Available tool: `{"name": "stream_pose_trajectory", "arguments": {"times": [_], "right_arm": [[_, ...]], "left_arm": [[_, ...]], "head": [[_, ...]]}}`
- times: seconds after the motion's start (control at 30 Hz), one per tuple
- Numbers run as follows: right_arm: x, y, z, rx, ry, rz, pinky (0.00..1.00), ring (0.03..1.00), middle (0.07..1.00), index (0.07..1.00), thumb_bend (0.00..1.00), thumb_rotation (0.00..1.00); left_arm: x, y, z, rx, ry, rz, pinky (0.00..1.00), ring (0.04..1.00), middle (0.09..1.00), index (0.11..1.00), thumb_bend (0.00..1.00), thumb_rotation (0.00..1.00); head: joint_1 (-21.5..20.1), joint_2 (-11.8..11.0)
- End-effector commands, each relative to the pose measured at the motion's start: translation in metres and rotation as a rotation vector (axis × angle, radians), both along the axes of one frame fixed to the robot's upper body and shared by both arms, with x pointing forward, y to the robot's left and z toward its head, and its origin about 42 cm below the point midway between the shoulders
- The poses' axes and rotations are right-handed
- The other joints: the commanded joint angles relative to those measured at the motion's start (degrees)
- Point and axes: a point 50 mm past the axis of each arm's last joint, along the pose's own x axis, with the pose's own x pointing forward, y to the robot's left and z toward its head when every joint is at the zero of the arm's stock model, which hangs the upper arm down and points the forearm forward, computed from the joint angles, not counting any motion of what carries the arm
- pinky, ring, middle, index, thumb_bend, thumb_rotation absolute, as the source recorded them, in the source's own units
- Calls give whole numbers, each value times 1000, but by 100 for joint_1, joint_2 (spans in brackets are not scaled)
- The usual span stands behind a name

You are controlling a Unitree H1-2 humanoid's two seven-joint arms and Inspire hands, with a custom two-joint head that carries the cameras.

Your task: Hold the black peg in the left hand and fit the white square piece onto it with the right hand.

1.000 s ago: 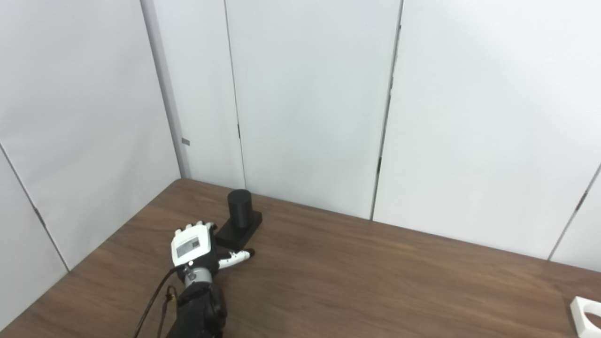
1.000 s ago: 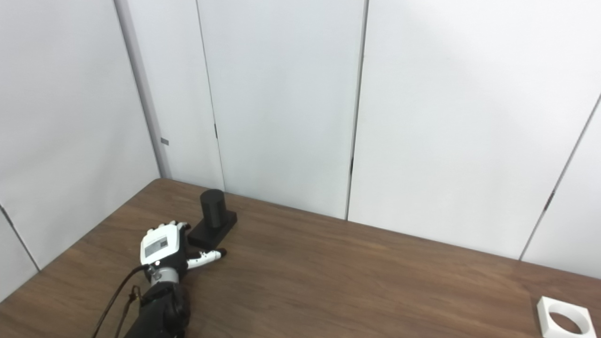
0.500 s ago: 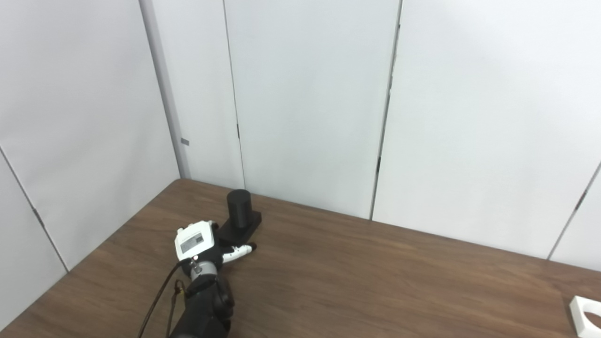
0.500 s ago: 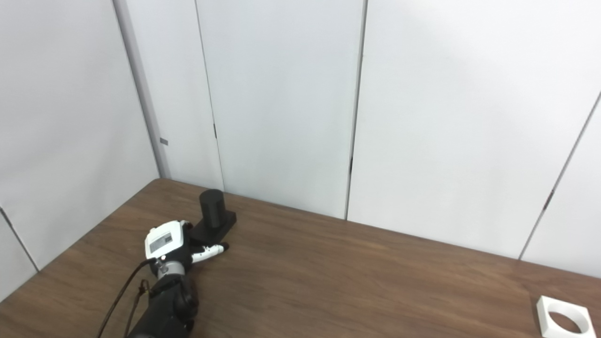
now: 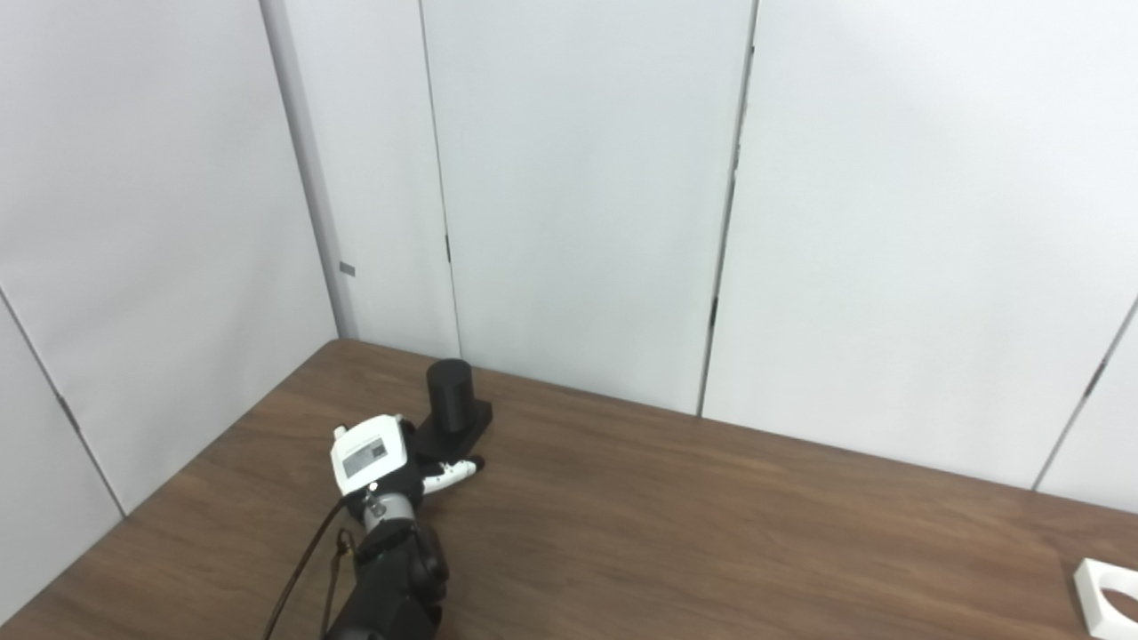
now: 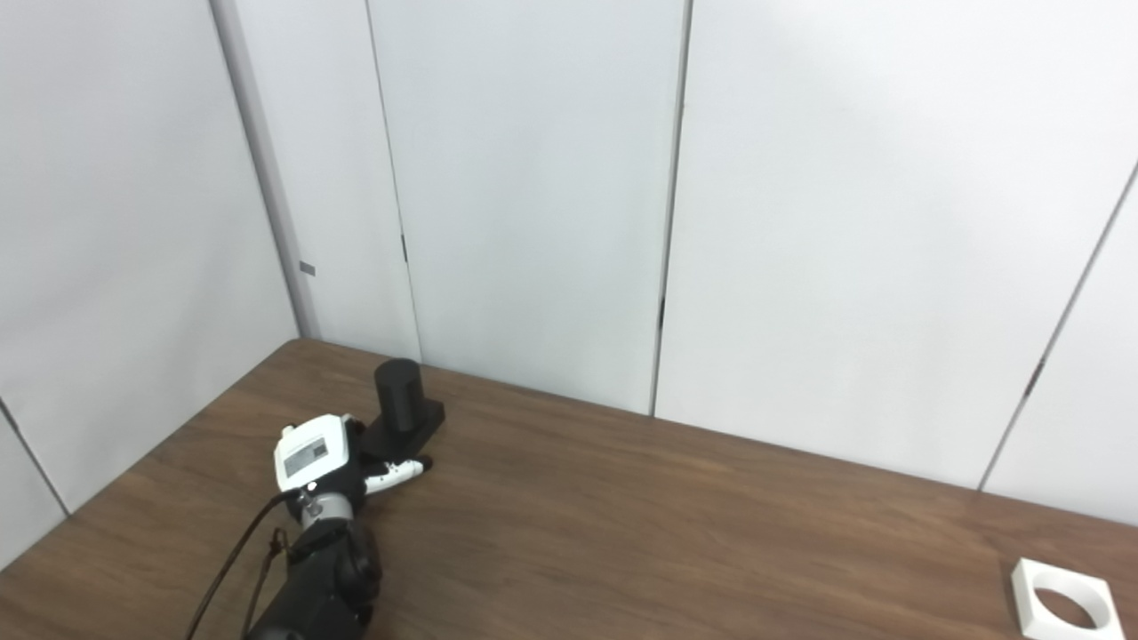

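- Left eye view, lower left of frame: black peg (image 5: 449,396) upright on its flat square base, on the brown table (image 5: 711,533), close to the white wall panels (image 5: 578,196).
- Looks rigid, probably printed plastic, likely light; smooth round column apt to slip, so better taken low, around the base or the foot of the column, leaving the top free for the other piece.
- Just below the peg: left hand (image 5: 378,458), back plate facing the camera, thumb stretched rightward along the front of the base. Fingers hidden behind the palm; cannot tell whether closed on the base or merely resting against it.
- Far lower right corner: white square piece (image 6: 1062,602), flat on the table, well apart from the peg, cut off by the frame edge in the left eye view. Stiff frame with a large round hole; judged light, best pinched by two opposite outer sides, hole kept clear.
- Right hand nowhere in view.
- Count: one peg, one white piece, one hand showing.
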Motion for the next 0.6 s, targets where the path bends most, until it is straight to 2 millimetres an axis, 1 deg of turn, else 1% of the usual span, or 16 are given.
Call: {"name": "stream_pose_trajectory", "arguments": {"times": [0.0, 0.07, 0.1, 0.13, 0.17, 0.2, 0.27, 0.4, 0.5, 0.57], "right_arm": [[-4, 6, -4, 17, 2, -10, 1000, 934, 852, 970, 776, 986], [-4, 6, -3, 14, 3, -8, 1000, 936, 853, 973, 774, 988], [-4, 6, -3, 14, 4, -8, 1000, 935, 853, 974, 775, 989], [-4, 6, -3, 18, 5, -8, 1000, 934, 853, 974, 772, 988], [-4, 6, -3, 21, 6, -8, 1000, 932, 852, 973, 773, 986], [-4, 6, -3, 20, 7, -9, 1000, 931, 851, 972, 772, 984], [-4, 6, -3, 16, 5, -8, 1000, 933, 855, 975, 766, 989], [-3, 6, -3, 12, 0, -9, 1000, 936, 855, 978, 759, 995], [-2, 6, -3, 13, -1, -9, 1000, 937, 853, 976, 749, 1000], [-2, 6, -3, 18, 2, -9, 1000, 934, 853, 976, 755, 996]], "left_arm": [[15, 5, 26, 39, -73, -5, 1000, 881, 828, 633, 750, 463], [14, 5, 26, 44, -82, -9, 980, 868, 808, 579, 713, 402], [13, 6, 26, 41, -93, -13, 970, 858, 791, 543, 687, 345], [12, 6, 25, 35, -104, -16, 970, 853, 778, 515, 600, 217], [11, 6, 25, 28, -113, -18, 973, 849, 767, 499, 556, 149], [11, 6, 25, 20, -121, -20, 978, 846, 756, 489, 529, 104], [9, 6, 24, 13, -127, -21, 982, 845, 747, 482, 515, 75], [8, 6, 23, -9, -135, -24, 990, 846, 736, 481, 514, 62], [8, 6, 23, -9, -136, -26, 975, 840, 732, 481, 514, 60], [8, 5, 23, -11, -139, -30, 939, 827, 728, 481, 516, 58]], "head": [[8, 8], [14, 6], [14, 6], [6, 12], [6, 12], [7, 12], [7, 23], [4, 38], [4, 44], [4, 44]]}}
